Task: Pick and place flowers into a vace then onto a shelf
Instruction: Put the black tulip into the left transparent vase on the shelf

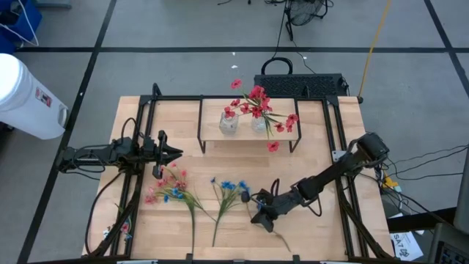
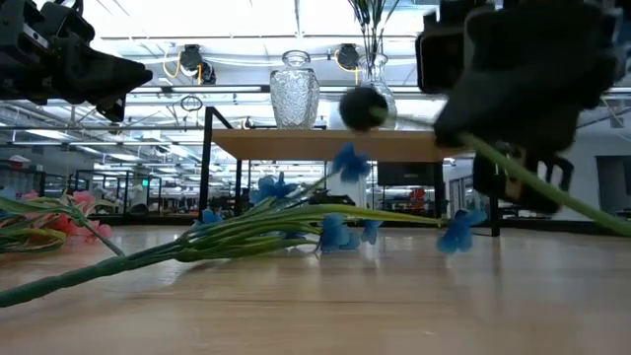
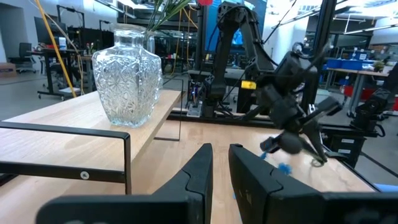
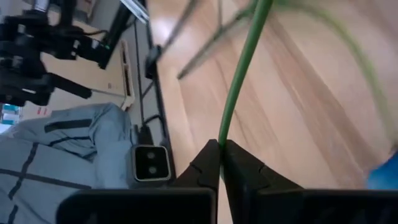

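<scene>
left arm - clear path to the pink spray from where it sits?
Probably yes. The left gripper hovers well above the pink spray, which lies in the open on the table; nothing sits between them. The right gripper is off at the blue spray.

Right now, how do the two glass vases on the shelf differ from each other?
The left vase is empty, while the right vase holds the red flowers, whose stems rise from its neck. In the low view the left vase shows a densely cut, patterned body, while the right vase looks smoother and is partly hidden behind the right arm. Both are clear glass, upright, side by side on the shelf.
</scene>
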`<action>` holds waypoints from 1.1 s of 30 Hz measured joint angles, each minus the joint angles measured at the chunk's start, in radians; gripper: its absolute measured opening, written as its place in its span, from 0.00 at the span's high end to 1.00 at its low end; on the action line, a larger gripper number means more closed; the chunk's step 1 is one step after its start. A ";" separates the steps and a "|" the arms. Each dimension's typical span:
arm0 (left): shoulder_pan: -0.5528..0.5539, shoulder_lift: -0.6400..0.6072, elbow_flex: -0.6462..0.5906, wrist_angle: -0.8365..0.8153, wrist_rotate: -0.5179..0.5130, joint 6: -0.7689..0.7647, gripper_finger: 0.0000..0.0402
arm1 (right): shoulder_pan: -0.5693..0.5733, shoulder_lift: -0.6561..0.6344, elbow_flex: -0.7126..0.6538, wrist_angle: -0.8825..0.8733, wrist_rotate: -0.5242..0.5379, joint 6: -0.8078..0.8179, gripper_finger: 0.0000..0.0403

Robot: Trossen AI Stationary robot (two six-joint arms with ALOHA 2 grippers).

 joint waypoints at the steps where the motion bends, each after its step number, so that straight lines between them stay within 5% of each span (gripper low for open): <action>1: 0.000 0.000 0.000 0.000 0.000 0.000 0.86 | 0.001 -0.016 0.000 -0.002 0.021 -0.026 0.99; 14: 0.000 0.000 0.000 0.000 0.000 0.000 0.86 | -0.009 -0.265 0.000 -0.005 0.302 -0.516 1.00; 28: 0.000 0.000 0.000 0.000 0.000 0.000 0.86 | -0.134 -0.309 0.004 0.203 0.300 -0.941 1.00; 33: 0.000 0.000 0.000 0.000 0.000 0.000 0.86 | -0.144 -0.302 0.124 0.112 0.358 -1.125 1.00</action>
